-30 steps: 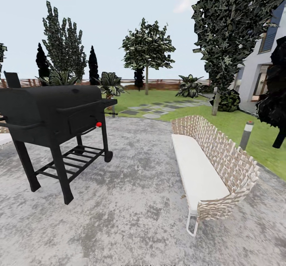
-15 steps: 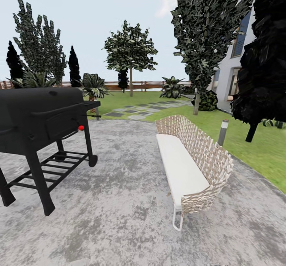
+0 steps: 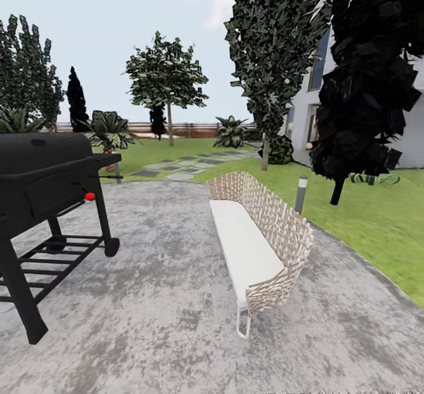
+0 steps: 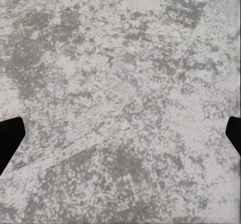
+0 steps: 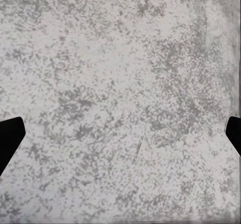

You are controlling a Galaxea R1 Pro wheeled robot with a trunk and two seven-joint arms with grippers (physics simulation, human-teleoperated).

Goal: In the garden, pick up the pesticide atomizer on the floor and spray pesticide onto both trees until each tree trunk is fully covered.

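Two broad-leaved trees stand on the garden lawn (image 3: 377, 229): one far off (image 3: 166, 75) near the brown slat fence (image 3: 194, 128), its thin straight trunk (image 3: 170, 126) bare below a rounded canopy, and a nearer, taller one (image 3: 274, 40) to the right, whose trunk (image 3: 265, 151) rises beside a dark shrub. The sprayer cannot be made out anywhere on the ground. A black-leaved tree (image 3: 368, 76) hangs at the near right in front of a white house (image 3: 412, 123). One grey bollard lamp (image 3: 301, 194) stands at the lawn's edge, just behind one woven bench (image 3: 259, 235) with a white seat on the mottled grey paving (image 3: 165, 323). One black barbecue grill (image 3: 41, 205) with a red knob fills the near left. A row of stepping stones (image 3: 176, 169) crosses the grass toward the far fence, with one palm-like plant on either side. Left gripper (image 4: 120, 138): two dark fingertips (image 4: 9, 138) sit at opposite edges of its wrist view, spread wide, nothing between them but paving. Right gripper (image 5: 120, 138): fingertips (image 5: 9, 136) likewise far apart, empty, above the same paving.
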